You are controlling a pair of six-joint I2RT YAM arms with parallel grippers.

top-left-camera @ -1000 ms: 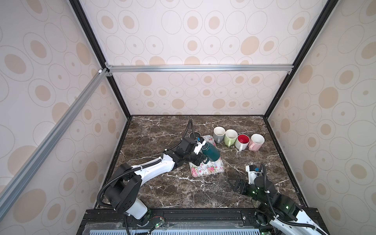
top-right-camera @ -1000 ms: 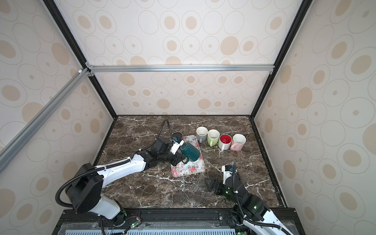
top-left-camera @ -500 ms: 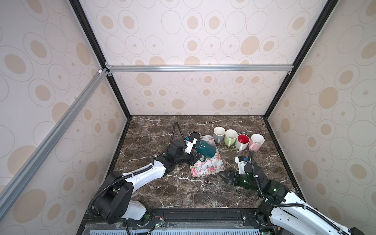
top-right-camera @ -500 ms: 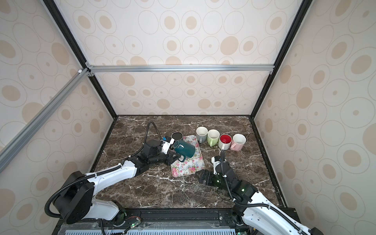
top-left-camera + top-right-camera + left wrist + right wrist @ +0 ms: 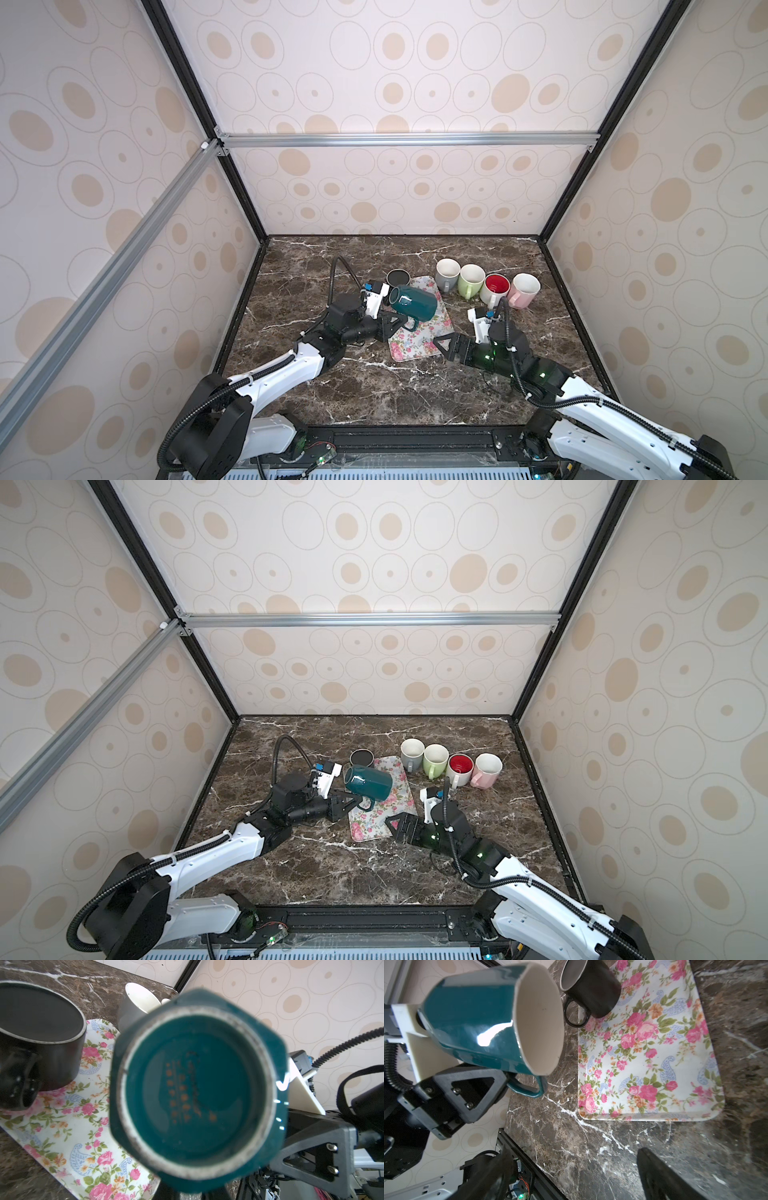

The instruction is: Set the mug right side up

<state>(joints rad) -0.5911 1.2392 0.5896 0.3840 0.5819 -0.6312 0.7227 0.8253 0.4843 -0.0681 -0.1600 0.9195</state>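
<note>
The teal mug (image 5: 413,306) (image 5: 368,784) hangs on its side above the floral tray (image 5: 419,345) (image 5: 370,825), handle down. My left gripper (image 5: 395,323) (image 5: 347,802) is shut on its handle. The left wrist view is filled by the mug (image 5: 197,1088), base toward the camera, which hides the jaws. The right wrist view looks into the pale mouth of the mug (image 5: 477,1028). My right gripper (image 5: 441,348) (image 5: 392,825) (image 5: 571,1167) stands open and empty by the tray's front right corner, pointing at the mug.
A black mug (image 5: 398,276) (image 5: 591,991) stands at the tray's back left corner. Grey (image 5: 448,272), green (image 5: 471,278), red (image 5: 494,286) and pink (image 5: 524,289) mugs stand upright in a row at the back right. Patterned walls close in the marble table (image 5: 374,395).
The left arm has drawn the teal mug a little up and to the left and turned it. The right arm has come in from the front right toward the tray.
</note>
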